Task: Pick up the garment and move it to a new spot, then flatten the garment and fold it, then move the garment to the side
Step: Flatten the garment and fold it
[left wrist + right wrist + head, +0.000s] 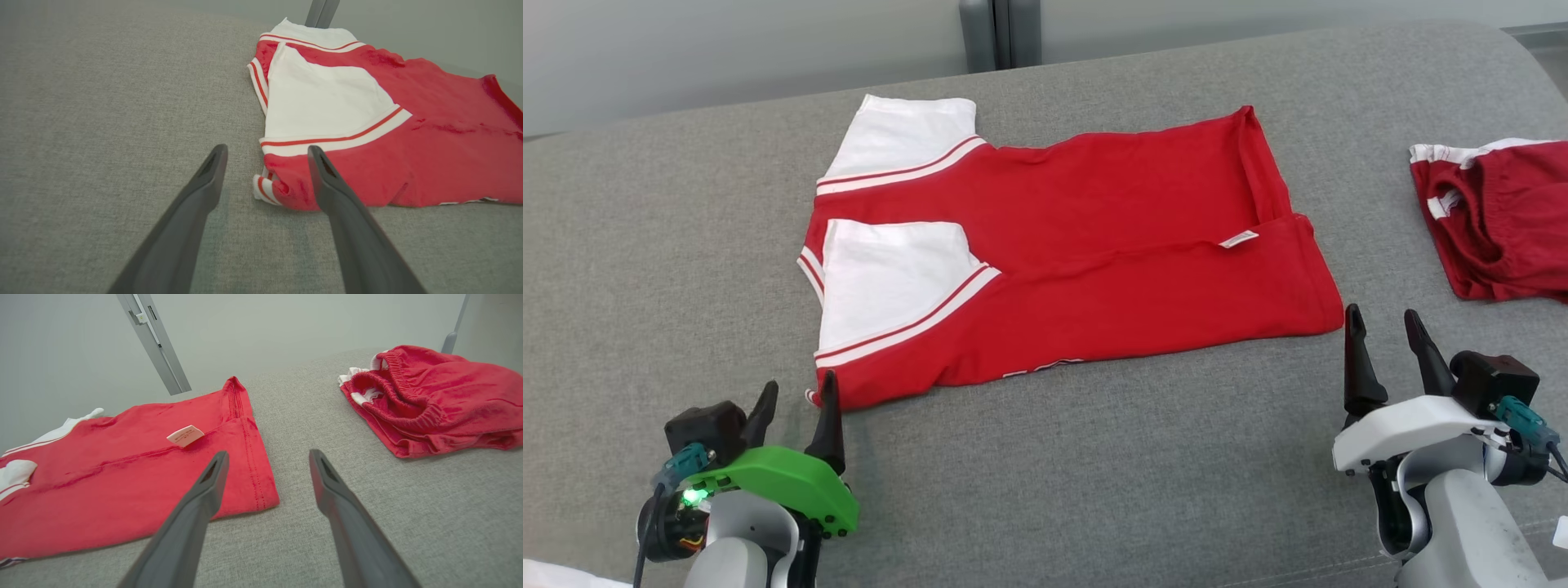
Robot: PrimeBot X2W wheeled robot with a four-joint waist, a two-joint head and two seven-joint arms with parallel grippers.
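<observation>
At 7 o'clock in the head view, the left gripper [800, 380] stands with jaws spread and empty, its inner finger [829, 408] just beside the near left corner of the garment [1094, 245]; whether it touches cannot be told. The garment, a red shirt with white sleeves [890, 273], lies folded lengthwise at the centre of the grey padded surface [1094, 457], a white label [1239, 238] showing toward 2 o'clock. At 4 o'clock the right gripper [1382, 311], likewise spread and grasping nothing, sits just off the shirt's near right corner. At 3 o'clock, well apart, rests a bundle of red shorts [1503, 220].
</observation>
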